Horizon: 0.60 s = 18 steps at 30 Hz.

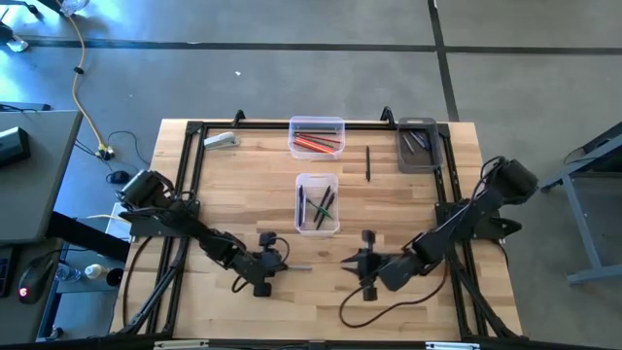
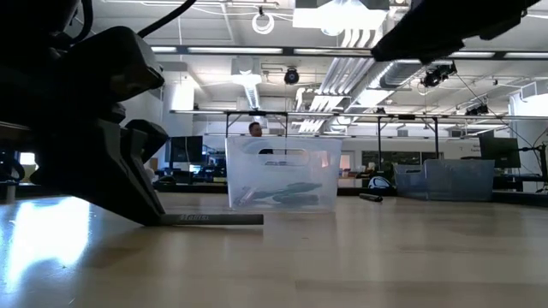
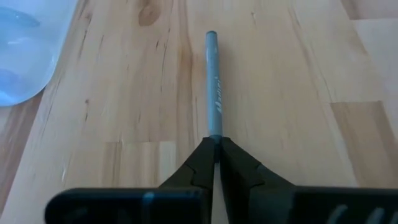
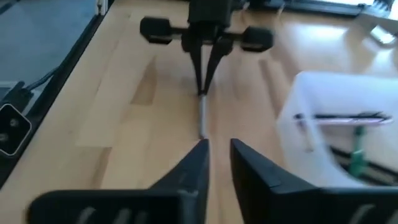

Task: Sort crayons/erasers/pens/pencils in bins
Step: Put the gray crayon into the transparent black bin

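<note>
One grey pencil (image 3: 213,93) juts from the left gripper (image 3: 216,144), clamped at its tip; right gripper (image 4: 216,149) parted, high above the table

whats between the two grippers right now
A grey pencil, lying on the table: the left gripper is shut on one end, its other end points at the open right gripper. Seen in the high view.

A dark gripper (image 2: 158,214) rests low on the wooden table (image 2: 342,257), clamped on the end of a grey pencil (image 2: 214,219) lying flat. Behind it stands a clear bin (image 2: 282,175) holding dark pens, with another bin (image 2: 445,180) farther off.
</note>
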Each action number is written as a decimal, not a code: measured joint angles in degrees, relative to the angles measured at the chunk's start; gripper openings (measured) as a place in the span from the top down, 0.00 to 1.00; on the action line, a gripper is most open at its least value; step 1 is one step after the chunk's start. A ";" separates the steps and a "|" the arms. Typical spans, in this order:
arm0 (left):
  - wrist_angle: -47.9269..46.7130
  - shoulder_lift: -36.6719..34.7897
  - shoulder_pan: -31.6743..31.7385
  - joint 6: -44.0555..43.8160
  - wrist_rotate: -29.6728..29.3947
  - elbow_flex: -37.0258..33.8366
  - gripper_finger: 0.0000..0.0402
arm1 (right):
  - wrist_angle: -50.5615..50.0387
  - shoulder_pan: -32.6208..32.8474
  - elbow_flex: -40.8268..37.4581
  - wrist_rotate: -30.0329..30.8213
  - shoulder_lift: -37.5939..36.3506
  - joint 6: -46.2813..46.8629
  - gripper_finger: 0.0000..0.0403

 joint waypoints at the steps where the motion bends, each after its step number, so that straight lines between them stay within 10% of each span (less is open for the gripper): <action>1: 0.50 0.02 0.01 0.33 0.11 -0.03 0.99 | -0.05 -0.17 0.53 -0.61 1.35 1.15 0.81; 10: 3.30 0.27 0.02 2.00 0.16 -0.12 1.00 | 0.38 -3.62 7.77 -6.41 14.57 6.33 0.51; 18: 5.48 0.43 0.17 2.61 -0.31 -0.19 1.00 | 0.43 -6.53 13.87 -11.40 23.81 6.55 0.47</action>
